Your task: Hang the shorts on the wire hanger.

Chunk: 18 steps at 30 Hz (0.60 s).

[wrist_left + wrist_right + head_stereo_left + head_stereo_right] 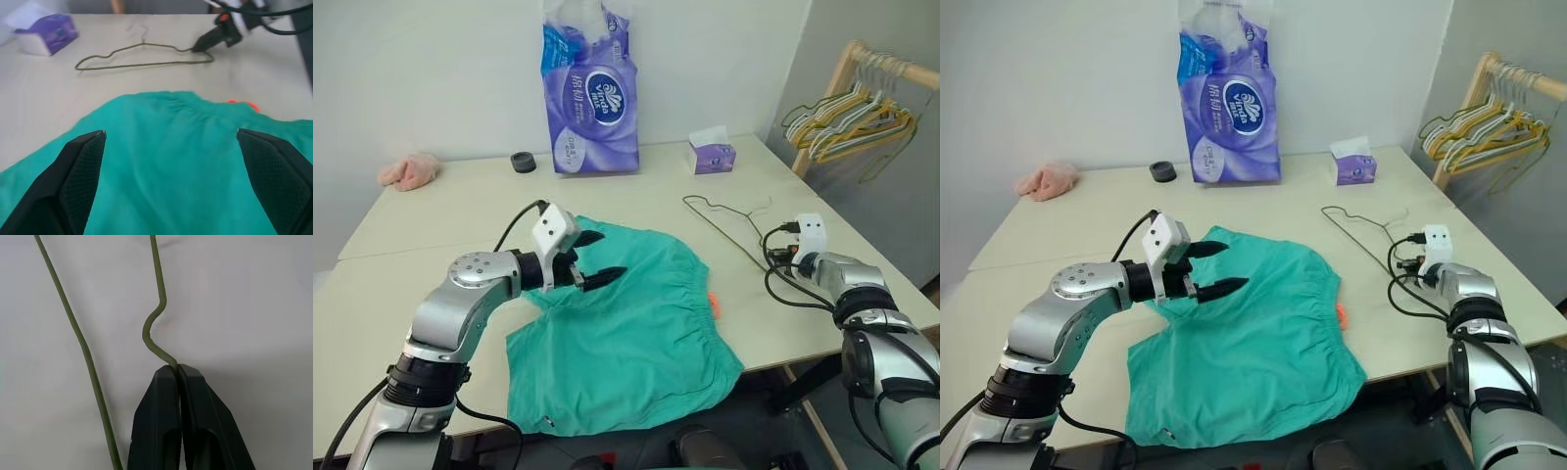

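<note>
Both arms have silver metal shells with black joints. Each wrist carries 1 white camera box, black cables and 2 black fingers.

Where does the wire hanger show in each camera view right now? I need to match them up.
Left eye view: wire hanger on the table, right of the shorts.
Right eye view: same spot.
Left wrist view: beyond the shorts, right gripper at its end.
Right wrist view: its wire pinched between shut fingers.
Shared landmark: purple tissue box.
</note>
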### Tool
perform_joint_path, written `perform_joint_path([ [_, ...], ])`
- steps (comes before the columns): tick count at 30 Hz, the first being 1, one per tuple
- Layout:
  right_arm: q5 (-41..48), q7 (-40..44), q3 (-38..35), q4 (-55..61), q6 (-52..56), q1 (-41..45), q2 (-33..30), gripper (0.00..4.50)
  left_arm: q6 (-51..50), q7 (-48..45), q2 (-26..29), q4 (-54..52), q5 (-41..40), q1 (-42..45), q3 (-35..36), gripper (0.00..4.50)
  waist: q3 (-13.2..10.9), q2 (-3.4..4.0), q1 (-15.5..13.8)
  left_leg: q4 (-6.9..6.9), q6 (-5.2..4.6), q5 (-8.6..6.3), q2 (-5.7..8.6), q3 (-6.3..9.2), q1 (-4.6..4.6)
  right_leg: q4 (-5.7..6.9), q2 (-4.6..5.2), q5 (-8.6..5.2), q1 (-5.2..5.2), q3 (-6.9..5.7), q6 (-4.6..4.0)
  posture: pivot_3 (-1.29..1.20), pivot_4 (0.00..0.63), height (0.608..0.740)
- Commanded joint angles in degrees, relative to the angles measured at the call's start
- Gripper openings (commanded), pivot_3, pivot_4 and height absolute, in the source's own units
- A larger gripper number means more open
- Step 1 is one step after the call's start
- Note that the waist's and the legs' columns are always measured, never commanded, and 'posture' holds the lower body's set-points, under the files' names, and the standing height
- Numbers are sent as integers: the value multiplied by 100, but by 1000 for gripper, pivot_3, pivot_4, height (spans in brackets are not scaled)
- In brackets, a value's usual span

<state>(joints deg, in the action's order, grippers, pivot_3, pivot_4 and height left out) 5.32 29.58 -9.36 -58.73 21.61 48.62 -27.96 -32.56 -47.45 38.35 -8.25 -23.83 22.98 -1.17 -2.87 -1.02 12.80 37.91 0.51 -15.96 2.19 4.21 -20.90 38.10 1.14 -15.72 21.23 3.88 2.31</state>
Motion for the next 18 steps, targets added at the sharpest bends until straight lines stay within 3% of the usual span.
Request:
perform_joint_path([
  [1,29,276,144,1023,-309,-101,-30,85,188,274,37,363,81,328,505,4500,-2,2,-10,0,0,0,0,1,-1,1,1,0,1,-1,1,-201,17,740],
  [8,-288,951,909,2590,-1404,-711,-64,85,-307,191,401,1516,-320,983,1333,4500,-4,6,-7,0,0,0,0,7,-2,4,3,1,6,-9,5,-207,22,740],
  [14,-447,1558,1425,3355,-2345,-905,-139,85,-1098,-827,967,1459,-696,694,1160,4500,-12,19,37,-2,2,-1,1,8,-2,10,4,-2,12,-6,9,-205,21,740],
  [18,-533,2044,1808,3872,-3077,-925,-165,85,-997,-1348,1267,1249,-508,263,799,4500,-17,27,37,-6,4,-2,0,14,0,10,4,-2,14,-9,8,-205,20,740],
])
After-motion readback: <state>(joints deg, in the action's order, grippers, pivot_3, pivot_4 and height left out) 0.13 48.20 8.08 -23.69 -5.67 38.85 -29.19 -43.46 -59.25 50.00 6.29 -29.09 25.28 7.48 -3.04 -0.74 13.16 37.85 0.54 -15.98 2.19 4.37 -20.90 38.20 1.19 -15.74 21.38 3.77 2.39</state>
